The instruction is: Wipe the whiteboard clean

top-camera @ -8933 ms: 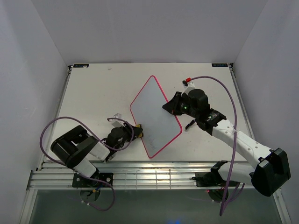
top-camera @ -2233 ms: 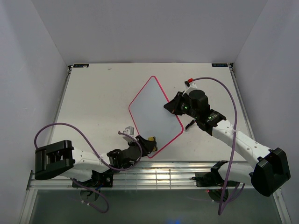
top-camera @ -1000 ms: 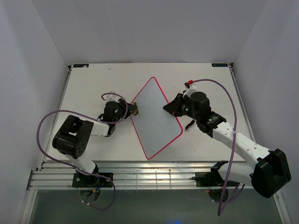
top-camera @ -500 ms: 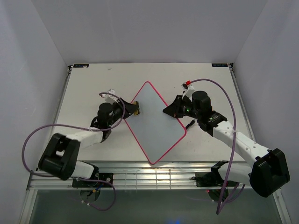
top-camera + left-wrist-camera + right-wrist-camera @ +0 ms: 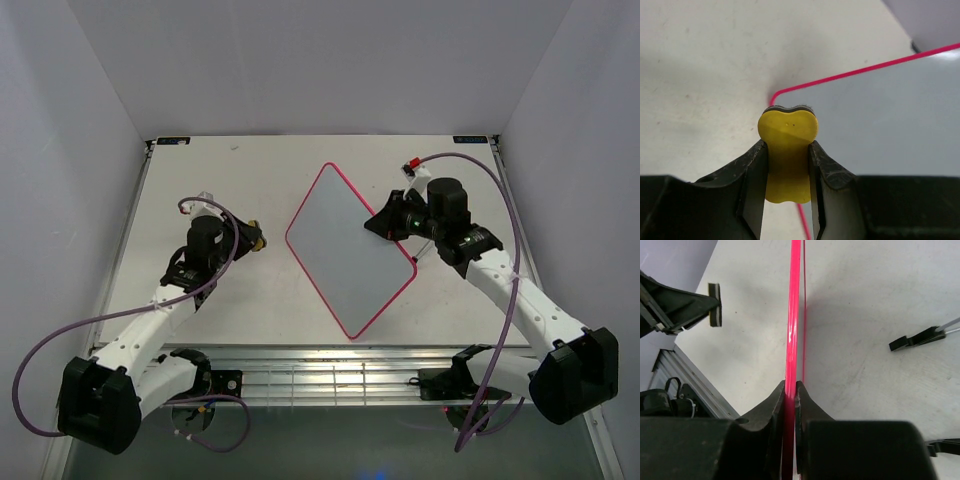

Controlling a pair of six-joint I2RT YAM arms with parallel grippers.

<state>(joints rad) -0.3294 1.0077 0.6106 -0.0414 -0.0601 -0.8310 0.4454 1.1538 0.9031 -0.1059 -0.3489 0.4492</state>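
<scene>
Top view, whiteboard [image 5: 345, 245]: we saw it mid-table [image 5: 200, 180], turned like a diamond, with its pink-red frame all round and one corner pointing at each arm.
Top view, right gripper [image 5: 385, 225]: it sat at the board's upper-right edge, with its fingers over the frame.
Top view, left gripper [image 5: 250, 238]: it was just left of the board's left corner, carrying the yellow eraser [image 5: 256, 240]. We saw a strip of bare table between eraser and frame.
Left wrist view, left gripper [image 5: 787, 150]: both fingers were pressed against the waist of the eraser [image 5: 788, 131], gripping it tight. Its dark pad showed along the far edge.
Left wrist view, whiteboard [image 5: 880, 120]: its rounded corner lay beyond the eraser, with the glossy face spreading to the right. We made out no writing on the part in view.
Right wrist view, right gripper [image 5: 790, 386]: the fingers were nearly together, pinching the thin frame between them.
Right wrist view, whiteboard [image 5: 794, 310]: we saw it edge-on, as a pink line running away from the fingers. The edge in the fingers was raised off the table.
Right wrist view, small black piece [image 5: 917, 338]: it lay on the table to the right, apart from the board.
</scene>
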